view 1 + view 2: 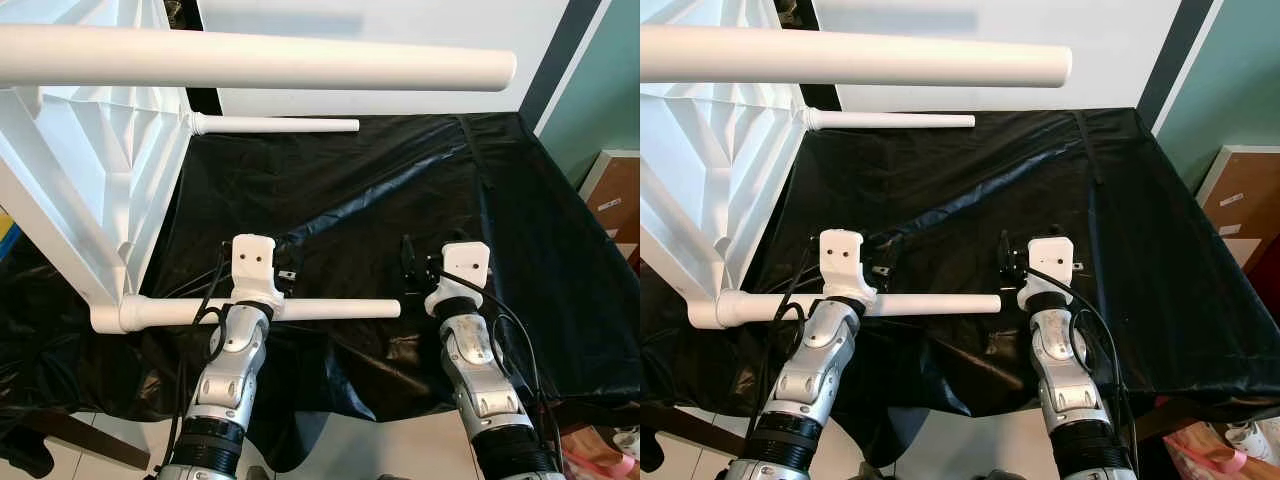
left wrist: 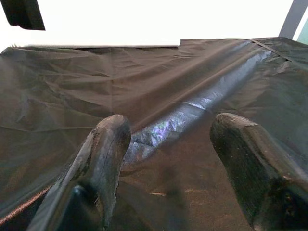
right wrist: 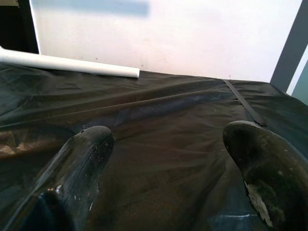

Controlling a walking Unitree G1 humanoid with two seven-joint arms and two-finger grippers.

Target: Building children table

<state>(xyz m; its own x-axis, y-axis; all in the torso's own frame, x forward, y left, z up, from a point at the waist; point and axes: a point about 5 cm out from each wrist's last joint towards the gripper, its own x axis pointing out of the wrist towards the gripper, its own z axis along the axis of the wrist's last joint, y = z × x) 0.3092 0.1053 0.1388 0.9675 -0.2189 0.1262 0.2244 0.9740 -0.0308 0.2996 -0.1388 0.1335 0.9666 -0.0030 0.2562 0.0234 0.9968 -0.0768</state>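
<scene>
White kids' table top (image 1: 90,190) tipped on its side at robot's left, standing on black sheet (image 1: 400,200), ribbed underside facing in. Three legs showing: top leg (image 1: 250,58) juts across upper frame, far leg (image 1: 275,125) lies low along the sheet's back edge, near leg (image 1: 330,309) runs horizontal just over the sheet's front. Left gripper (image 2: 168,144) sits past near leg, wrist resting right over it; fingers (image 2: 108,144) spread apart, nothing btwn them but sheet. Right gripper (image 3: 168,154) just beyond leg's free end, not touching, fingers (image 3: 262,159) wide apart too, pointing twd far leg.
</scene>
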